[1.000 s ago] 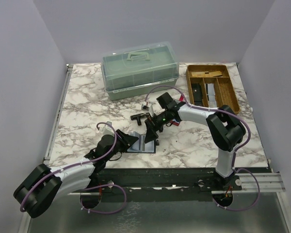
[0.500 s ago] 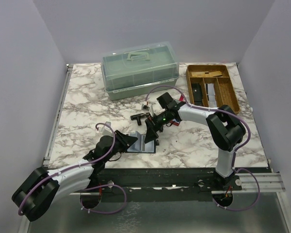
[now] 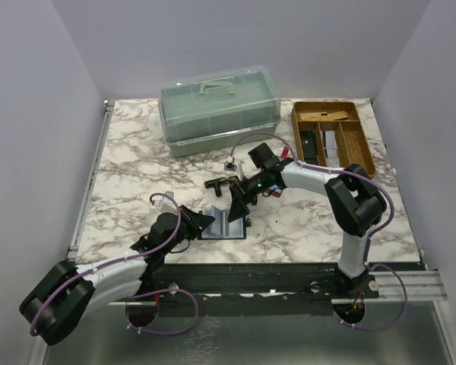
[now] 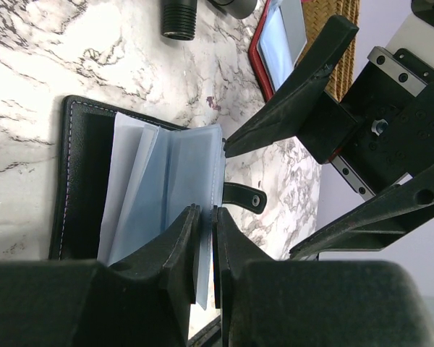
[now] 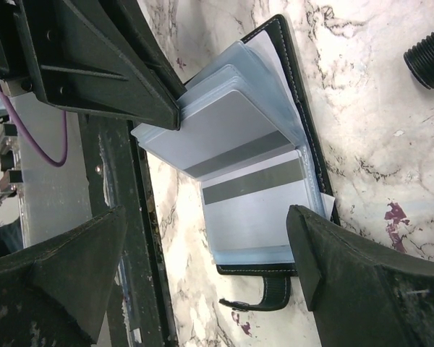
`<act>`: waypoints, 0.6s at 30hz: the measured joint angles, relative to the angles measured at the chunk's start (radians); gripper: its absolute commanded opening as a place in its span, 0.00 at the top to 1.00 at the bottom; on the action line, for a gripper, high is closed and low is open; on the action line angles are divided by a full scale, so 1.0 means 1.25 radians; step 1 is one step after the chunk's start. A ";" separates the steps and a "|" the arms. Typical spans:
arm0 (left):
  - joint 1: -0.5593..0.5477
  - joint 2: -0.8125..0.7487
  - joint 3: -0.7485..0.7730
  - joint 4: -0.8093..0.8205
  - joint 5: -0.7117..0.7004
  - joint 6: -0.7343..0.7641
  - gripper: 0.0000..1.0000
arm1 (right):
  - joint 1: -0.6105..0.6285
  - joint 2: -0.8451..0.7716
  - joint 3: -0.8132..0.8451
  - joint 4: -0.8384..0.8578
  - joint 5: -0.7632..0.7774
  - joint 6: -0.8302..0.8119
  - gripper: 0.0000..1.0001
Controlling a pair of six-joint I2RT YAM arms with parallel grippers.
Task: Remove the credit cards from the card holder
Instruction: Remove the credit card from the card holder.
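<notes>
The black card holder lies open near the table's front edge, its pale blue plastic sleeves fanned up from the cover. Two silvery grey credit cards with dark stripes sit inside sleeves. My left gripper is shut on the free edge of one pale blue sleeve, lifting it; its finger shows in the right wrist view. My right gripper hangs wide open just above the holder, a finger on each side and nothing between them.
A green lidded box stands at the back and a wooden tray at the back right. A black T-shaped part, a black tube and a red-edged item lie just beyond the holder. The black front rail is close.
My left gripper's jaws have closed down onto the sleeve edge. The right gripper has stayed wide open and barely shifted above the holder.
</notes>
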 measured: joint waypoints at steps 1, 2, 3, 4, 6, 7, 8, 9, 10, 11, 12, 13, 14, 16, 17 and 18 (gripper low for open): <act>0.000 0.002 0.000 0.002 0.002 0.000 0.82 | 0.000 -0.001 0.000 0.000 0.000 -0.001 0.00; 0.000 0.004 0.000 0.004 0.005 0.000 0.82 | -0.001 -0.001 0.000 0.000 0.000 -0.001 0.00; 0.000 0.008 0.000 0.006 0.007 0.000 0.82 | -0.001 -0.001 0.000 0.000 0.000 -0.001 0.00; 0.000 0.010 0.000 0.008 0.009 0.000 0.82 | -0.001 -0.001 0.000 -0.001 0.000 -0.001 0.00; 0.000 0.015 0.000 0.012 0.012 0.000 0.82 | -0.001 -0.001 0.000 -0.001 0.000 -0.001 0.00; 0.000 0.016 0.000 0.013 0.013 0.000 0.82 | -0.003 -0.001 0.000 -0.001 0.000 -0.001 0.00; 0.000 0.017 0.000 0.015 0.014 0.000 0.82 | -0.003 -0.001 0.000 -0.002 0.001 -0.001 0.00; 0.000 0.017 0.000 0.016 0.015 0.000 0.82 | -0.004 -0.001 0.000 -0.002 0.001 -0.001 0.00; 0.000 0.017 0.000 0.017 0.015 0.000 0.82 | -0.004 -0.001 0.000 -0.003 0.000 -0.001 0.00; 0.000 0.017 0.000 0.017 0.016 0.000 0.82 | -0.005 -0.001 0.000 -0.003 0.001 -0.001 0.00; 0.000 0.017 0.001 0.017 0.016 0.001 0.82 | -0.005 -0.001 0.000 -0.003 0.001 -0.001 0.00; 0.000 0.017 0.002 0.017 0.017 0.001 0.81 | -0.008 -0.001 0.000 -0.003 0.001 -0.001 0.00; 0.000 0.017 0.002 0.017 0.020 0.001 0.80 | -0.008 -0.001 0.000 -0.003 0.001 -0.001 0.00; 0.000 0.017 0.007 0.017 0.027 0.004 0.78 | -0.009 -0.001 0.000 -0.003 0.000 -0.001 0.00; 0.000 0.017 0.009 0.017 0.030 0.005 0.78 | -0.009 -0.001 0.000 -0.003 0.001 -0.001 0.00; 0.000 0.017 0.011 0.018 0.031 0.006 0.77 | -0.009 -0.001 0.000 -0.003 0.001 -0.001 0.00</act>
